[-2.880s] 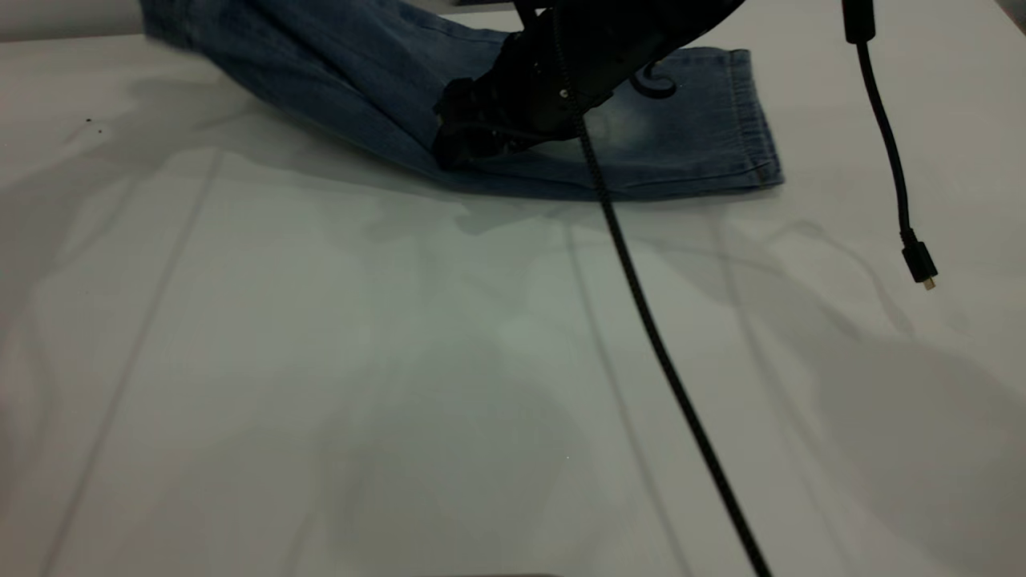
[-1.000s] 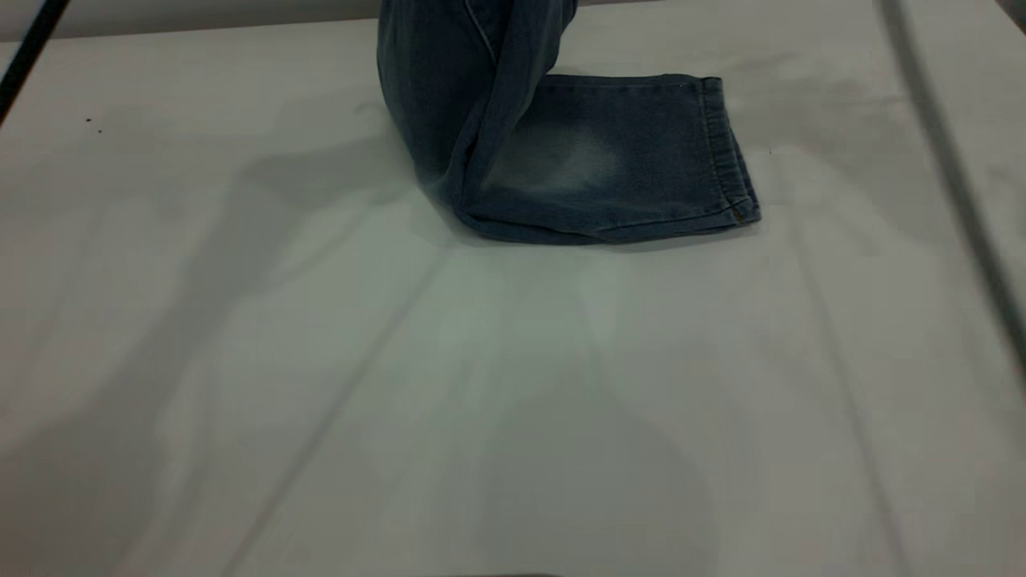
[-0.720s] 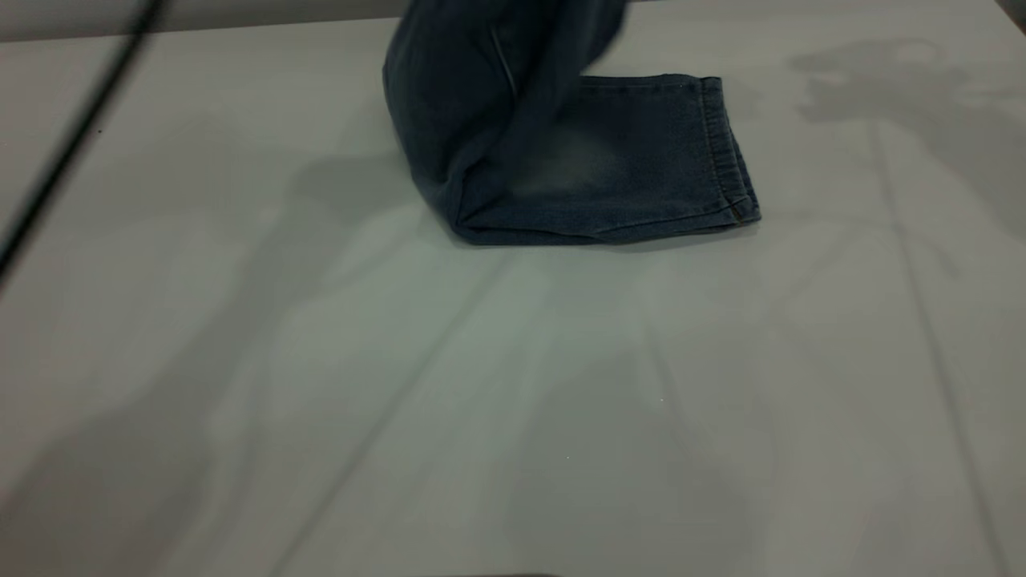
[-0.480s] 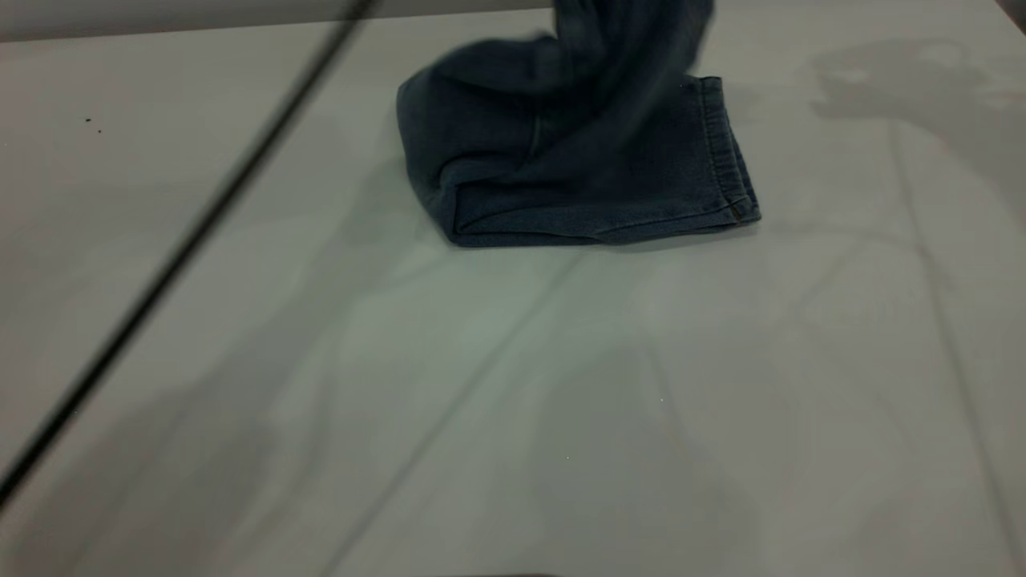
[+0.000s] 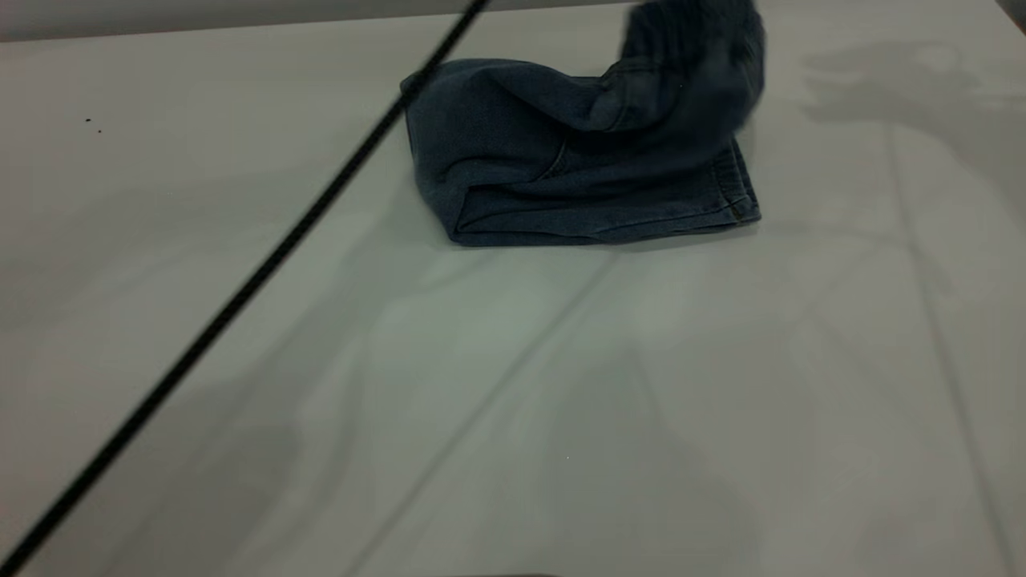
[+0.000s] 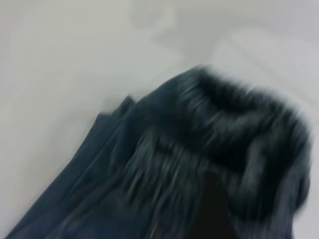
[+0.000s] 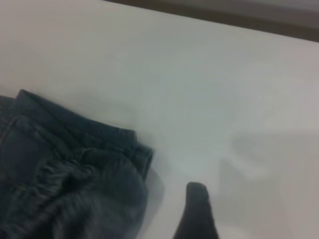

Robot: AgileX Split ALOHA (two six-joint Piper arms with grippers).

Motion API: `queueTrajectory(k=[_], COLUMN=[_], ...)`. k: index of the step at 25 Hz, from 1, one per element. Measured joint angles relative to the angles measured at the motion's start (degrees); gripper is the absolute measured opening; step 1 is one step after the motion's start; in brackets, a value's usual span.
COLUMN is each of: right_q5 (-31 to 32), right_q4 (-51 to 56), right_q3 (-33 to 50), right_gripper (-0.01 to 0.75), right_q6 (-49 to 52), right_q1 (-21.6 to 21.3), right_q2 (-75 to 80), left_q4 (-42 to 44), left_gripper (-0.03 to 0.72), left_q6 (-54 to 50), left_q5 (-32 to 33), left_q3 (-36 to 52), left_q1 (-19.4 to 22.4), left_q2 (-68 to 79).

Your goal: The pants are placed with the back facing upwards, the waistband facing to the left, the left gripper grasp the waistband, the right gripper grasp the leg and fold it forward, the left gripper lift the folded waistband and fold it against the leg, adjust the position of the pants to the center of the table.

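Observation:
The blue denim pants (image 5: 553,176) lie folded at the far middle of the white table (image 5: 513,385). Their gathered waistband (image 5: 693,48) hangs lifted and blurred over the right end, above the leg's stitched hem (image 5: 736,188). The upper layer slopes down from the waistband to the fold at the left. In the left wrist view my left gripper (image 6: 214,209) is shut on the waistband (image 6: 239,129), whose ruffled denim bunches around it. My right gripper (image 7: 197,211) hovers over bare table beside the hem (image 7: 137,147), apart from the cloth and holding nothing. Neither gripper shows in the exterior view.
A black cable (image 5: 240,296) runs slantwise across the exterior view from the top middle to the bottom left corner. The arms' shadows fall on the table at the far right. A table edge with a darker strip (image 7: 239,17) shows in the right wrist view.
The waistband has swung from upright over the fold rightward across the leg, covering the pale patch. The black cable has swept to the right across the view.

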Motion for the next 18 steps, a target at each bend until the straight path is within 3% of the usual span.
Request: queueTrajectory(k=[5,9,12,18], right_q5=[0.13,0.24,0.25,0.36], right_q4=[0.53,1.20,1.31,2.13], right_q3=[0.00,0.00,0.00,0.00], right_gripper=[0.477,0.477,0.477,0.477], right_q6=[-0.07,-0.20,-0.20,-0.20], right_q1=[0.00,0.00,0.00,0.00], right_q2=[0.00,0.00,0.00,0.00], left_q4=[20.89,26.39,26.67,26.88], left_gripper=[0.529,0.529,0.529,0.530], left_q6=[-11.98,-17.25,-17.15,-15.61], left_q5=[14.25,20.00,19.07,9.02], left_q3=[-2.52,-2.52,-2.52,-2.52], left_q1=[-0.02,0.03,-0.16,-1.83], left_q2=[-3.82,-0.66,3.79,10.63])
